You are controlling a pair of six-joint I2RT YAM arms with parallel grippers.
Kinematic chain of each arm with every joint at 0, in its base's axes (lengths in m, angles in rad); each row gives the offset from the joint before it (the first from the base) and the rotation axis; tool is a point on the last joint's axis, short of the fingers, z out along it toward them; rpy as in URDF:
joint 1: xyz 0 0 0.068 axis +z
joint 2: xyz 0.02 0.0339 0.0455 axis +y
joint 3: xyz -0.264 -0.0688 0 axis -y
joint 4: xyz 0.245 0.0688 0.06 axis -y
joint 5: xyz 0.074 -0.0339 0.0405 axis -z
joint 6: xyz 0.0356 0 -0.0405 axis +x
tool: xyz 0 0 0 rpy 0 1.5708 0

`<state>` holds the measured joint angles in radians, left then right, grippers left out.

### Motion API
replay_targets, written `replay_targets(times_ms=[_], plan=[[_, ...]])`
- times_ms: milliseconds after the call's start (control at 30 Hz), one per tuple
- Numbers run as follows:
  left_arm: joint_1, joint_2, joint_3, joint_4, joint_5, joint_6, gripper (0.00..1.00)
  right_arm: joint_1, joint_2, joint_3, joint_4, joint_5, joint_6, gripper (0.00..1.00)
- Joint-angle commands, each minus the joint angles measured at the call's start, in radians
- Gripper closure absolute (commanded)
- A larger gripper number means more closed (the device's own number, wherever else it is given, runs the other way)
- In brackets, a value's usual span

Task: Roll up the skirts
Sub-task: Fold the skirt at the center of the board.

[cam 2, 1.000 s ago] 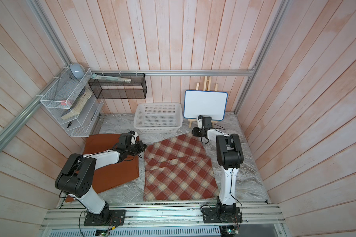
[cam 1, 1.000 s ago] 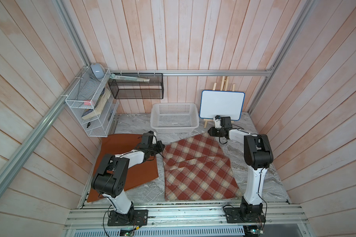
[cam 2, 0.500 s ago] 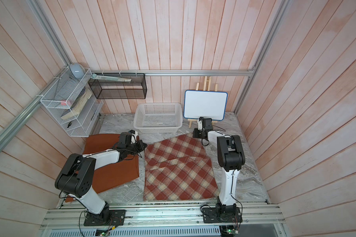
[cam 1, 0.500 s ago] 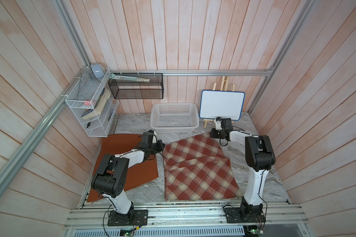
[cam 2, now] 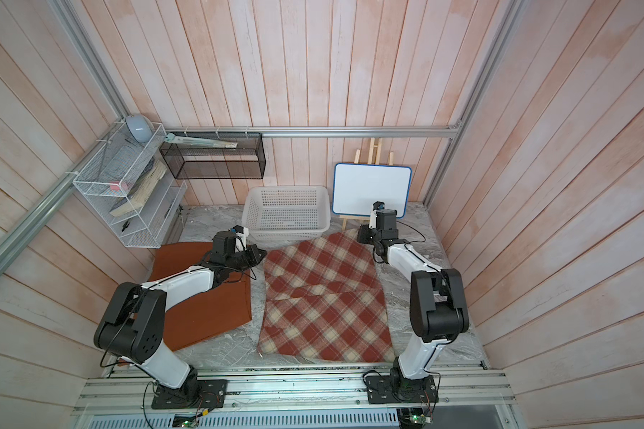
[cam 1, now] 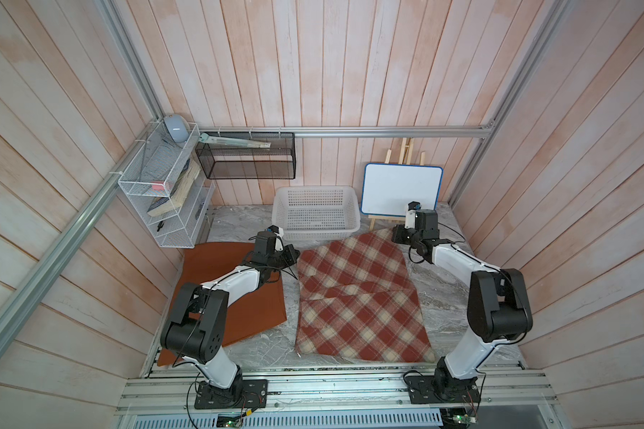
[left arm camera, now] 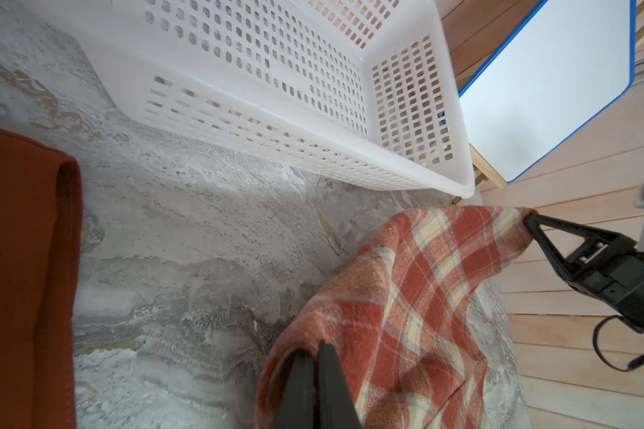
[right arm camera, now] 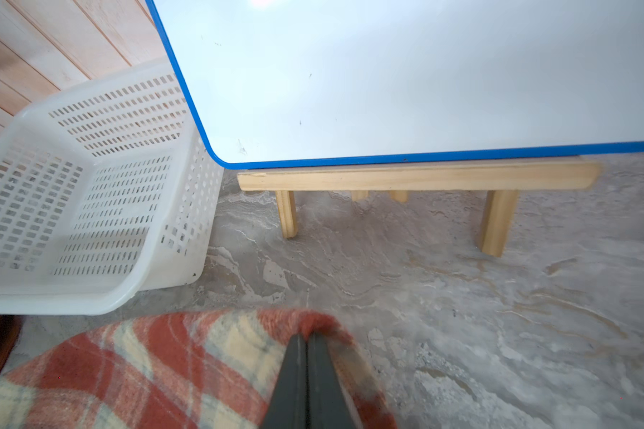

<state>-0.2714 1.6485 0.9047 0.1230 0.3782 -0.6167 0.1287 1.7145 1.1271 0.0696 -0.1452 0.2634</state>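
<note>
Two skirts are lying on the grey marbled table (cam 1: 439, 293), and neither is showing any roll yet. The red-and-cream plaid skirt (cam 1: 357, 308) is spreading across the middle, its wide hem sitting at the near edge and its narrow end reaching toward the far side, with a fold line crossing it midway. The rust-orange skirt (cam 1: 264, 315) is lying flat to its left, partly under the left arm. At the far side the white basket (cam 1: 315, 188) is sitting just beyond the plaid's narrow end, and the whiteboard (cam 1: 400, 187) on its little easel is standing to the basket's right. The left gripper (left arm camera: 318, 347) is pinching the plaid's far left corner, its jaws pressed together on the cloth. The right gripper (right arm camera: 307, 338) is doing the same at the far right corner. In the left wrist view, the edge between them is arching up off the table. The work seems to be sitting at the very start of the plaid's roll, with the far edge gathered. The next move is likely calling for both arms travelling together toward the near side, turning that edge over and down evenly so the thick woolly fabric is curling straight rather than skewing. The orange skirt is waiting its turn.
</note>
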Motion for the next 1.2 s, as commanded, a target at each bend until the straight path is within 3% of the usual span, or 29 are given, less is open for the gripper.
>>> replay_targets(times_ms=[0,267,433,667,900,1167], plan=[[-0.005,-0.040,0.020,0.011,0.031,0.011,1.00,-0.006,-0.069,-0.042,-0.020,0.055,0.022,1.00],[-0.024,-0.146,-0.029,-0.012,0.051,0.014,1.00,-0.006,-0.355,-0.264,-0.078,0.116,0.086,1.00],[-0.051,-0.210,-0.079,-0.026,0.048,0.014,1.00,-0.001,-0.523,-0.373,-0.128,0.076,0.167,1.00],[-0.064,-0.388,-0.190,-0.030,0.024,-0.003,1.00,0.066,-0.827,-0.464,-0.305,0.137,0.275,1.00],[-0.083,-0.533,-0.283,-0.110,0.048,-0.048,1.00,0.229,-1.039,-0.480,-0.485,0.166,0.445,1.00],[-0.096,-0.791,-0.407,-0.257,0.023,-0.106,1.00,0.524,-1.321,-0.518,-0.761,0.376,0.815,1.00]])
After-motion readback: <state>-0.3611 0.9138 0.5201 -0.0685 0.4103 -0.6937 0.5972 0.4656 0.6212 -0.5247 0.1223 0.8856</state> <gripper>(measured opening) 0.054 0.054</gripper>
